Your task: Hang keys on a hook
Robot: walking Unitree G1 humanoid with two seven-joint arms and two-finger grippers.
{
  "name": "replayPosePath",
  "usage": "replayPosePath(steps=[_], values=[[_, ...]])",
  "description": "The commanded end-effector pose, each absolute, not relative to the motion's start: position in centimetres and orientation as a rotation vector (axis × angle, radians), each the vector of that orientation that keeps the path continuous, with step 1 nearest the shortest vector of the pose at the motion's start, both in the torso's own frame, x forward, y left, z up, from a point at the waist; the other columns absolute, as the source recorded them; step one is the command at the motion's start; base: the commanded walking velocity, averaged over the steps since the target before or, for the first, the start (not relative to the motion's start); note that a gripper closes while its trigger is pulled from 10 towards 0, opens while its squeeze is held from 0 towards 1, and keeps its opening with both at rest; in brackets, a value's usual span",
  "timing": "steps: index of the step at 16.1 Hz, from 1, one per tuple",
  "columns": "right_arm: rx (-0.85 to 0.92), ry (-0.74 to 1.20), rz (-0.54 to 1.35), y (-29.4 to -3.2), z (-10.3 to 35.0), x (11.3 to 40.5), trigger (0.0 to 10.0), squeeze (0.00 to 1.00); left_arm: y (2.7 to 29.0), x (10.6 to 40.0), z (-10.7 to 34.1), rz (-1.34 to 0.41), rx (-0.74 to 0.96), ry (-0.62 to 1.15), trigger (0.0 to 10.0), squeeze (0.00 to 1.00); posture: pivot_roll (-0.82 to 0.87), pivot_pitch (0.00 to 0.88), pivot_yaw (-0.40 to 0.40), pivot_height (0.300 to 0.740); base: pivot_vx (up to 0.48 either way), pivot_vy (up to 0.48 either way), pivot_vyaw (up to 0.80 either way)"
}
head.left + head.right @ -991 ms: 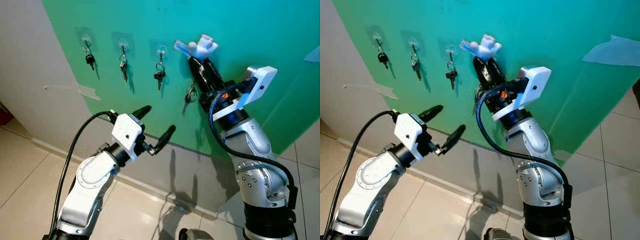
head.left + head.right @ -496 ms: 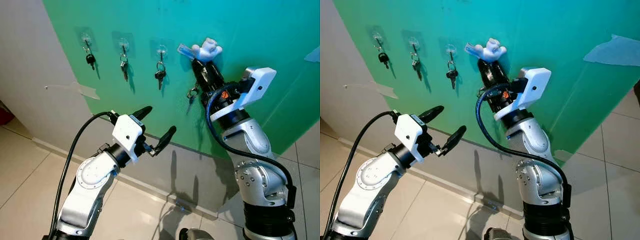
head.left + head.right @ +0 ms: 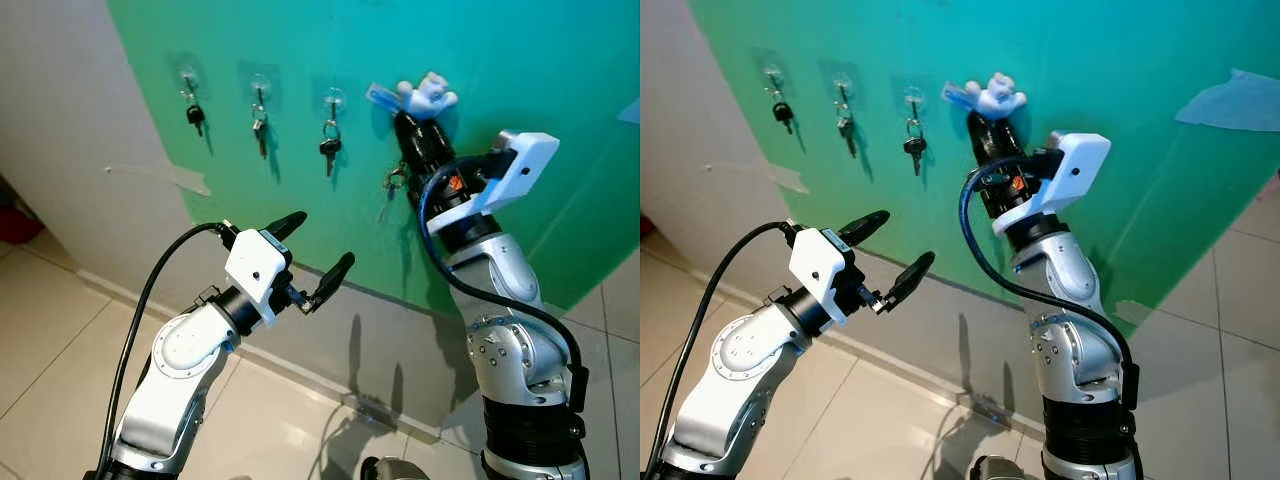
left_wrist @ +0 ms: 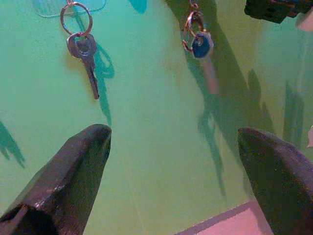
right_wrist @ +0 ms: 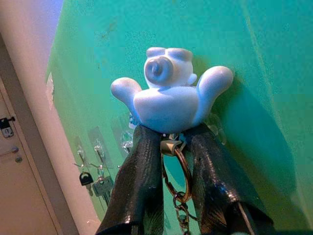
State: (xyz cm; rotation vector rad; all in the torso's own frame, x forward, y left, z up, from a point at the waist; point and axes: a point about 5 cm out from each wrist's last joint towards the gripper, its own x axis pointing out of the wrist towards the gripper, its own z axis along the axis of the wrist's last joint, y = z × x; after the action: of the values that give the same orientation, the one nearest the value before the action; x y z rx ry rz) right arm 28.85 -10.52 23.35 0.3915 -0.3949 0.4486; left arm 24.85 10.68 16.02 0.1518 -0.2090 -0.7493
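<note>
Right gripper (image 3: 418, 122): raised against the green wall panel (image 3: 520, 60), fingers pinched on a white figurine keychain (image 3: 428, 96); its ring and key (image 3: 392, 182) dangle just below. Over the last second the gripper has stayed at about the same height, and the figurine sits level with the row of hooks, to their right. Judged: the keys are at hanging height, not yet released.

Left gripper (image 3: 318, 252): fingers spread wide, holding nothing, lower and nearer, apart from the wall.

Count: clear adhesive hooks (image 3: 259, 85) with keys hanging, three; held keychain, one; grippers, two. A hook behind the figurine cannot be made out.
</note>
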Motion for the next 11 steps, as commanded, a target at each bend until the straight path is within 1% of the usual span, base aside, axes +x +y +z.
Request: replayPosePath(steps=[1, 6, 8, 11], values=[[0.409, -0.443, 0.381, -11.64, 24.28, 29.09, 10.0, 0.0, 10.52, 24.57, 16.33, -0.762, 0.153, -0.217, 10.0, 0.0, -0.07, 0.074, 0.021, 0.74, 0.0, 0.0, 0.0], [0.422, -0.452, 0.366, -12.04, 24.52, 29.04, 10.0, 0.0, 10.53, 24.52, 16.4, -0.762, 0.152, -0.217, 10.0, 0.0, -0.07, 0.086, 0.019, 0.74, 0.0, 0.0, 0.0], [0.374, -0.463, 0.359, -12.13, 24.47, 28.94, 10.0, 0.0, 10.47, 24.48, 16.39, -0.765, 0.153, -0.217, 10.0, 0.0, -0.07, 0.094, 0.015, 0.74, 0.0, 0.0, 0.0], [0.35, -0.483, 0.345, -12.31, 24.53, 28.86, 10.0, 0.0, 10.42, 24.39, 16.5, -0.765, 0.152, -0.219, 10.0, 0.0, -0.07, 0.104, 0.014, 0.74, 0.0, 0.0, 0.0]])
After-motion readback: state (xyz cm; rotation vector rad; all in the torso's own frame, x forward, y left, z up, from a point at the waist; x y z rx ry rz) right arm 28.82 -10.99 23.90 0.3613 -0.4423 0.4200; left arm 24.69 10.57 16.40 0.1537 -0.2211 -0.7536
